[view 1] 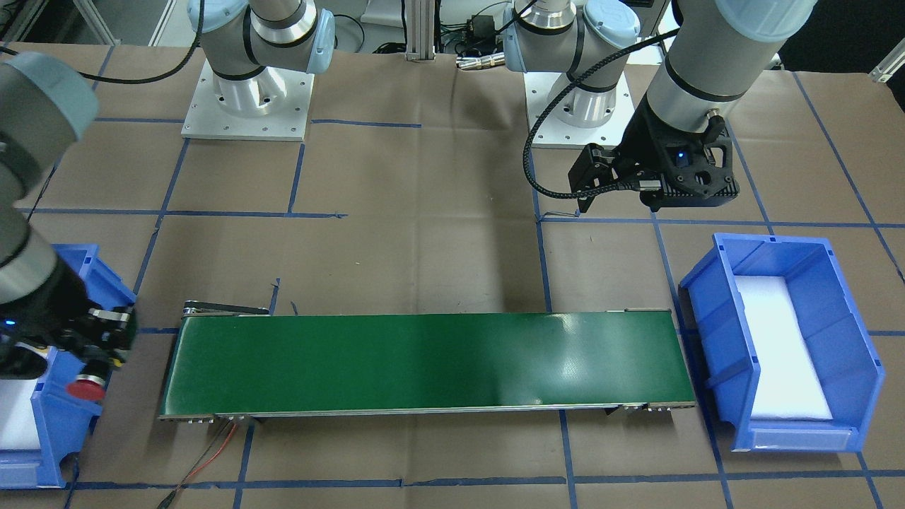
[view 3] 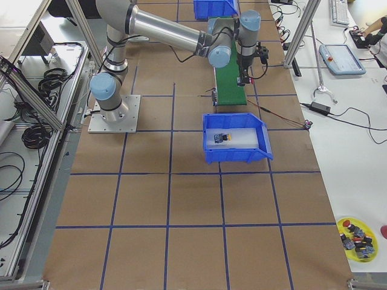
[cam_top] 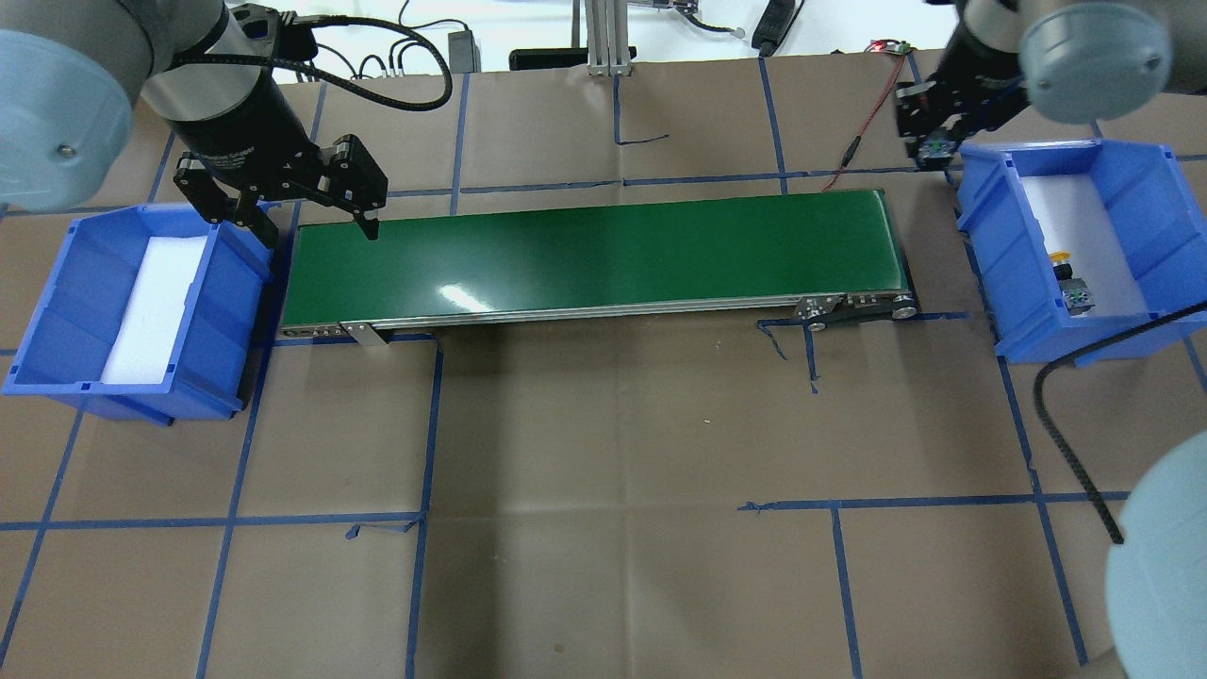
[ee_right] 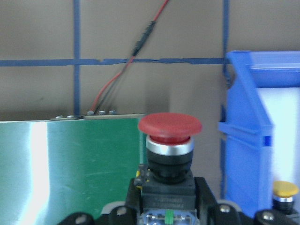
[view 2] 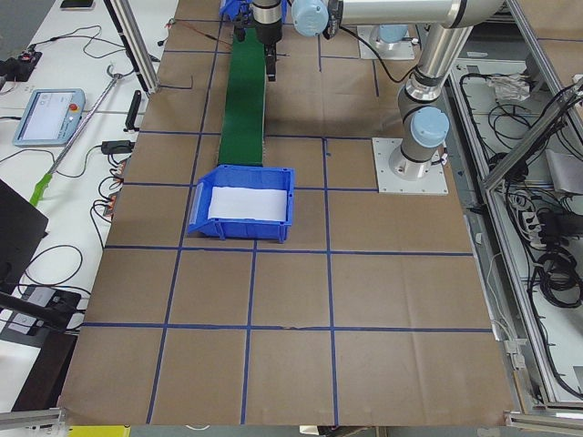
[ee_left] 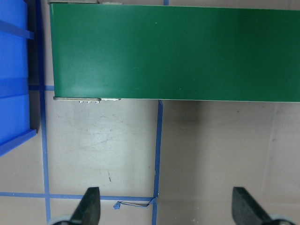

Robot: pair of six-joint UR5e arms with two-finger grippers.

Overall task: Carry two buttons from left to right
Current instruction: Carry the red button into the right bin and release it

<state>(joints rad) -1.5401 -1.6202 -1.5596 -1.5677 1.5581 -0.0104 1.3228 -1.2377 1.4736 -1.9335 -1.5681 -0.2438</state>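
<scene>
The red button (ee_right: 169, 126) is clamped by its black body in the right gripper (ee_right: 168, 199) and is held between the green belt's (ee_right: 93, 159) end and the right blue bin (ee_right: 243, 140), in which the yellow button (cam_top: 1063, 256) is seen on white foam (cam_top: 1084, 217). The left gripper (cam_top: 311, 224) is raised near the belt's other end, its jaws spread wide and empty; white lettering on its body cannot be read.

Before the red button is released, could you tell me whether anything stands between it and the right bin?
Only the bin's own side wall: the red button, shut in the right gripper, hangs just outside it by the belt's end. The yellow button already lies inside.
</scene>
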